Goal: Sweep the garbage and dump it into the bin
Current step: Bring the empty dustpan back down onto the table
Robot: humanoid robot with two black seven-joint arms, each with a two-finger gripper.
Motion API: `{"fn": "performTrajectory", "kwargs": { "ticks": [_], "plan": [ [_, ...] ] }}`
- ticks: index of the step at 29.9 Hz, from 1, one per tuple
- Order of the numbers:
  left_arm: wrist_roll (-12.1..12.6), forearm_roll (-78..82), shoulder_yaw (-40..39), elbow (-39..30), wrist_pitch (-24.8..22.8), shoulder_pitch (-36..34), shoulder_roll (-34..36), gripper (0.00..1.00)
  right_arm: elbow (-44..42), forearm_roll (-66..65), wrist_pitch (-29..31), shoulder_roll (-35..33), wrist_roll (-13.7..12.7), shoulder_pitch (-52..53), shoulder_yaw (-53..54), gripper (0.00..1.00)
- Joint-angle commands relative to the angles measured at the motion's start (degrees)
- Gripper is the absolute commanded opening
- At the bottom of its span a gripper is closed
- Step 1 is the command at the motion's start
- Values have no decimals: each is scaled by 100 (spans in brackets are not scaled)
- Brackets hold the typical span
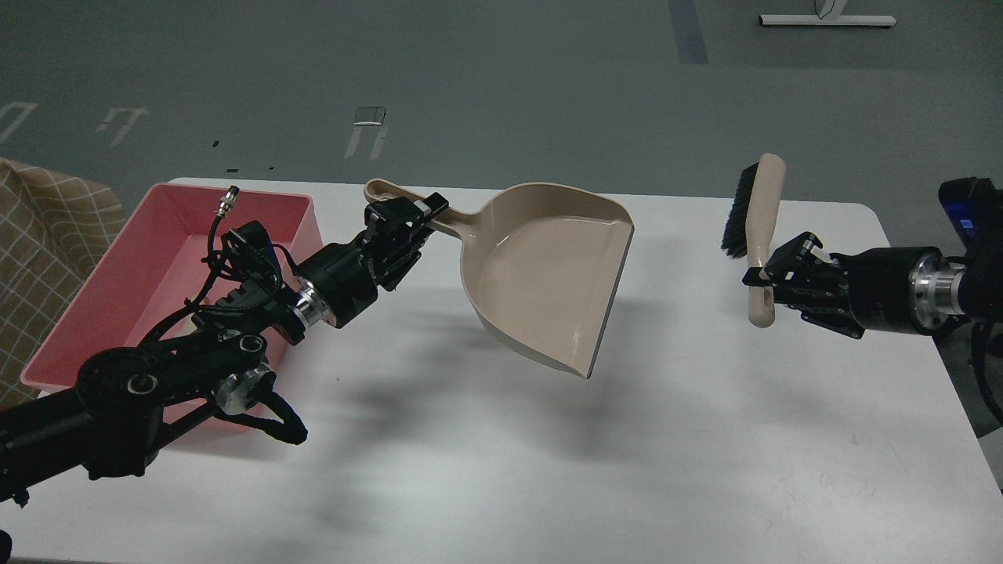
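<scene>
- Along the table's [705,439] left edge lies the bin [168,235], a shallow pink tub reaching toward the far left corner; its near end is partly hidden behind the left arm.
- A bit of a bread slice shows in the bin, partly hidden behind the left arm.
- Left end effector [407,227] is closed on the handle of the beige dustpan [548,274], held in the air over the table's middle, just right of the bin.
- That dustpan is tilted, its open lip facing right and toward the near edge, and its pan looks empty; a shadow falls on the table beneath it.
- Right end effector [764,278] is clamped around the handle of the beige brush [756,207], held upright near the right edge with black bristles pointing left.
</scene>
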Motion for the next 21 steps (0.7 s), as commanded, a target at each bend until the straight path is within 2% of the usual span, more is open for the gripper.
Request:
{"fn": "performTrajectory", "kwargs": {
  "ticks": [1, 14, 21],
  "plan": [
    [0, 0, 9, 302, 12, 78, -173, 0, 3, -27, 0, -19, -5, 15, -282, 0],
    [0, 9, 9, 918, 231, 403, -542, 0, -76, -501, 0, -28, -84, 32, -679, 0],
    [0, 9, 9, 997, 451, 491, -666, 0, -76, -581, 0, -19, -128, 6, -696, 1]
  ]
}}
